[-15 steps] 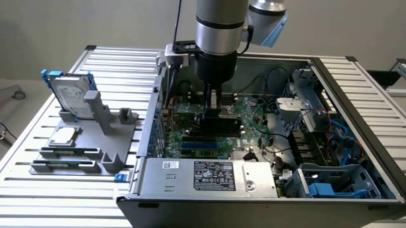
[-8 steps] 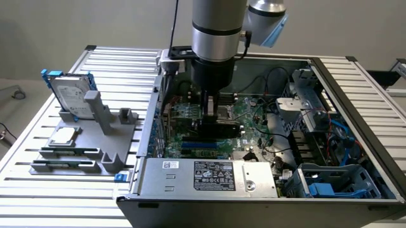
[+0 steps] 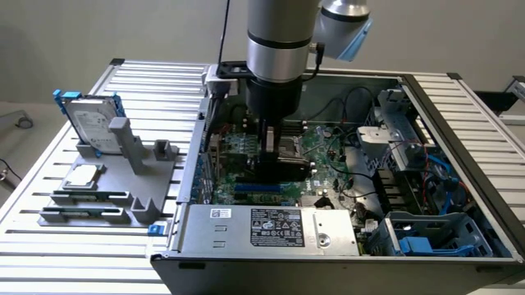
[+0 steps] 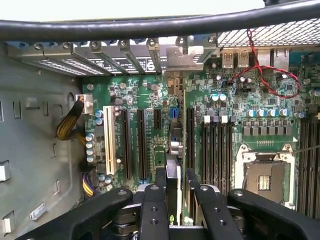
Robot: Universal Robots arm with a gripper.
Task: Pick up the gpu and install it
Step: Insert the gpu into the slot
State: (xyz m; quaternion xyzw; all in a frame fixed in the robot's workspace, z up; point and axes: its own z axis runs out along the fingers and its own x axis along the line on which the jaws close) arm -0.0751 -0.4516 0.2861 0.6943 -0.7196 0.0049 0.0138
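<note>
Outside the computer case (image 3: 345, 273), off its wall on the exterior view's left, a grey holder (image 3: 115, 165) is carrying the parts not wanted here. A silver hard drive (image 3: 92, 126) in a blue frame is standing upright, and a small square CPU chip (image 3: 82, 176) is lying flat below it. No card is sitting on that holder, so the pick-up part of the job is reading as done. Inside the case, about midway across its open top, the arm is hanging straight down over the green motherboard (image 3: 328, 144). The gripper (image 3: 275, 150) is sitting low among the expansion slots (image 4: 141, 142). Its black fingers (image 4: 161, 180) are pinching partway closed on the gpu (image 4: 173, 162). The card is standing on edge between them and running toward the case's rear bracket row (image 4: 100, 52), lined up along a slot beside the long black ones. Whether its bottom edge is already pressed home is hard to judge, since the fingers are hiding the contact; it is probably at or just above the slot. The grip is not released, so installation is looking unfinished. Further toward the case's right wall in the exterior view, the empty CPU socket (image 4: 264, 175) and a blue drive cage (image 3: 426, 243) are sitting untouched.
</note>
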